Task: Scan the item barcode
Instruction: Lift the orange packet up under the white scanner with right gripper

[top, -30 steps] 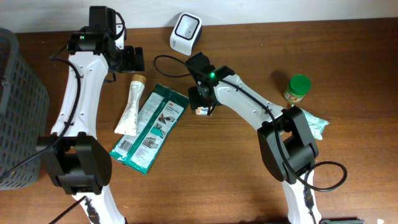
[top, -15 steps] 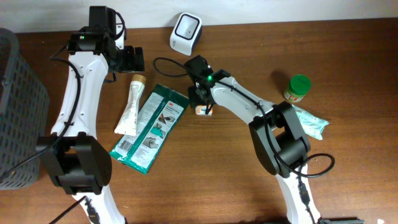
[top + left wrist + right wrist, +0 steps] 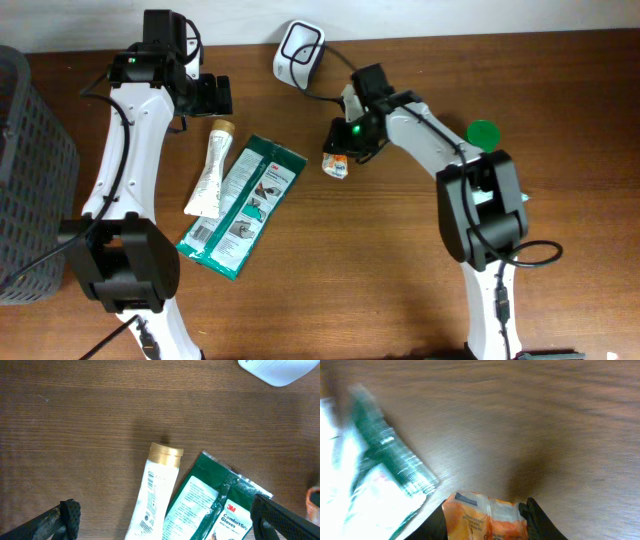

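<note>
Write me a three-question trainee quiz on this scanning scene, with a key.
1. True or false: the left tool grips the white tube.
2. What does the right tool hold? A) white tube B) orange packet C) nothing
3. Fill in: the tube's cap is ____ coloured.
Key: 1 false, it stands open; 2 B; 3 gold.

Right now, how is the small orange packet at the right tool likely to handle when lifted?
The small orange packet looks thin and crinkled at its sealed edge, so it is probably light and floppy, sagging outside the right tool. Its smooth-looking film may slip or twist in a narrow pinch.
</note>
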Controlling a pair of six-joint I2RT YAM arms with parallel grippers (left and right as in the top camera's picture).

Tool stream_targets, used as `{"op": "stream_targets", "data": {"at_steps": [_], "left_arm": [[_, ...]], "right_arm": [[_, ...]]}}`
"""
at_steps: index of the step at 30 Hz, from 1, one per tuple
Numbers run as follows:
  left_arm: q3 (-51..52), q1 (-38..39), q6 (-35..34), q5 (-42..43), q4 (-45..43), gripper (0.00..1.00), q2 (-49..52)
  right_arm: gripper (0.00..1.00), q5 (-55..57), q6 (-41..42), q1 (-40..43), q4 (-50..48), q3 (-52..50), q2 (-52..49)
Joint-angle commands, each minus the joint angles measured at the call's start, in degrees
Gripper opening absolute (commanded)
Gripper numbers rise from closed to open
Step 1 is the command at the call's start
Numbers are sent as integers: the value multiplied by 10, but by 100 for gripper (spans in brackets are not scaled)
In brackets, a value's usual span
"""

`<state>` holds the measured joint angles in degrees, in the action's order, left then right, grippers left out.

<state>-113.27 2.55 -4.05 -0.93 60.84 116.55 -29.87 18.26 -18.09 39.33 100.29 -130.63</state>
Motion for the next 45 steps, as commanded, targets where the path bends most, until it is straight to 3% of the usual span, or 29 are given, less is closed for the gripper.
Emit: {"op": "stream_targets", "data": {"at_steps": [1, 8, 13, 15, 18, 21, 24, 30, 32, 34, 41, 45], "left_arm": [[-10, -2, 7, -4, -1, 99, -16], [-10, -2, 7, -4, -1, 99, -16], [-10, -2, 7, -4, -1, 99, -16], [-10, -2, 7, -4, -1, 99, -16], [-10, -2, 7, -4, -1, 99, -16], [-10, -2, 7, -4, -1, 99, -16], [-10, -2, 7, -4, -1, 99, -16], [-10, -2, 7, -4, -1, 99, -16], [-10, -2, 7, -4, -1, 99, -16], [-10, -2, 7, -4, -1, 99, -16], [-10, -2, 7, -4, -1, 99, -16], [-10, -2, 7, -4, -1, 99, -16]], "right_arm": [[29, -181, -56, 19, 27, 8, 71], [30, -205, -106, 27, 87, 9, 204], [30, -106, -105, 21, 65, 9, 239], [30, -8, -105, 4, 16, 9, 236], [30, 225, -117, -41, -118, 9, 223], [30, 348, -256, -79, -275, 9, 182], [28, 400, -385, -94, -432, 9, 117], [21, 409, -594, -80, -756, 9, -33], [19, 402, -654, -73, -808, 9, -72], [19, 377, -689, -63, -820, 10, -100], [17, 307, -688, -46, -821, 61, -129], [15, 215, -688, -47, -759, 92, -129]]}}
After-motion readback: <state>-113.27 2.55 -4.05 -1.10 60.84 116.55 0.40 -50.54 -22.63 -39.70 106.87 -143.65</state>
